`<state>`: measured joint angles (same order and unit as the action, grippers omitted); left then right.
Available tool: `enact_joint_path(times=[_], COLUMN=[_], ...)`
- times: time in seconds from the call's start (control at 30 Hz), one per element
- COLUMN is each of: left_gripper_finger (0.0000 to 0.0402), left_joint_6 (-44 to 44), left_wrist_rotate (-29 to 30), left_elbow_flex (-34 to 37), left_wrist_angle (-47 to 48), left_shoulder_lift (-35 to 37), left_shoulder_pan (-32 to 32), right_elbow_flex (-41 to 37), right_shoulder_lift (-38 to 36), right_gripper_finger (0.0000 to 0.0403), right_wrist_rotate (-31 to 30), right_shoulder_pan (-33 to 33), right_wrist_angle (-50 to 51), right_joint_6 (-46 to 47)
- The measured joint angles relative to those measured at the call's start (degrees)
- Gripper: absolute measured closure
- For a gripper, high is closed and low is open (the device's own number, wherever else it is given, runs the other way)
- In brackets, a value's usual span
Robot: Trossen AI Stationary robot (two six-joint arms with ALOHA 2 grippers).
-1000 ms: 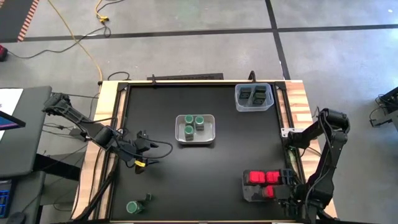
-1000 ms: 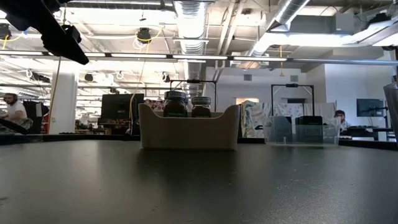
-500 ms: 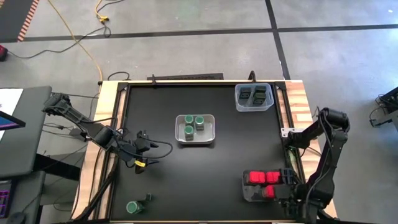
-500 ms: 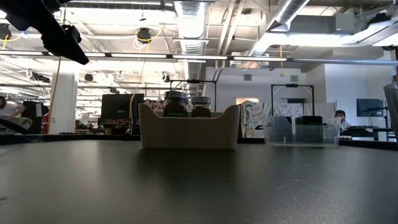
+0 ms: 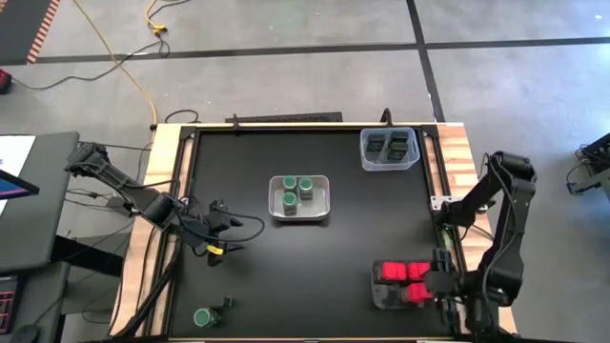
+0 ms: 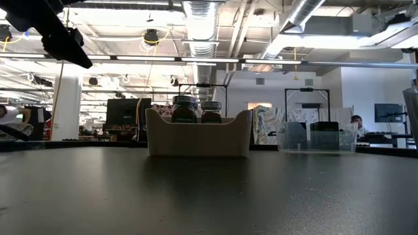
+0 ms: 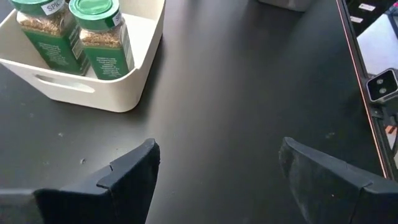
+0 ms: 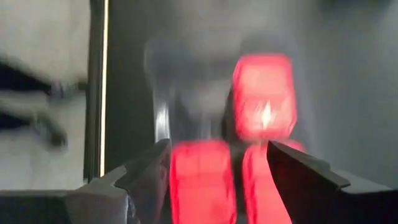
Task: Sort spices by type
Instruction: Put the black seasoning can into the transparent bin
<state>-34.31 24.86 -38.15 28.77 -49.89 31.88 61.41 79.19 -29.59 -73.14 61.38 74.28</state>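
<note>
High view first: the right gripper (image 5: 441, 283) had lifted a bit from where it sat a second earlier, hanging just over the red boxes (image 5: 404, 273) in the clear tray (image 5: 379, 297) at the near right of the table (image 5: 362, 219), while the right arm's elbow had swung up. The left gripper (image 5: 221, 221) hadn't budged, parked near the left edge beside the white tray (image 5: 325, 200) holding three green-lidded jars (image 5: 290, 182). Dark tins (image 5: 389, 146) sat in the grey tray (image 5: 366, 157) at the far right corner. One loose green jar (image 5: 203, 317) was lying near the front left corner, with a small dark thing beside it (couldn't tell what).

Low view: nothing had moved, just the white tray with jar tops poking up and the clear tray off to the right.

Left wrist view: fingers (image 7: 130, 177) spread wide, nothing between them, two jars in the tray ahead.

Right wrist view: blurry from the motion, fingers (image 8: 146, 171) apart and empty, red boxes right below.

My read: the right arm was still moving over the red boxes with an empty gripper, so that pile didn't look done. The stray jar seemed to be left too, probably a job for the left arm.
</note>
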Motion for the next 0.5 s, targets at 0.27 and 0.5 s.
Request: enact_joint_path(times=[0.27,0.5], left_gripper_finger=[0.0084,0.0084], left_joint_6=[-2.18,-2.18], left_wrist_rotate=[0.00,0.00], left_elbow_flex=[0.00,0.00], left_wrist_angle=[0.02,0.02], left_shoulder_lift=[0.00,0.00], left_shoulder_pan=[0.00,0.00], right_elbow_flex=[0.02,0.04], right_shoulder_lift=[-2.69,-0.15], right_gripper_finger=[0.0108,0.0108], right_wrist_rotate=[-34.95,-52.35], right_shoulder_pan=[4.20,15.08], right_wrist_angle=[-3.75,-18.32], right_joint_6=[2.02,2.21])
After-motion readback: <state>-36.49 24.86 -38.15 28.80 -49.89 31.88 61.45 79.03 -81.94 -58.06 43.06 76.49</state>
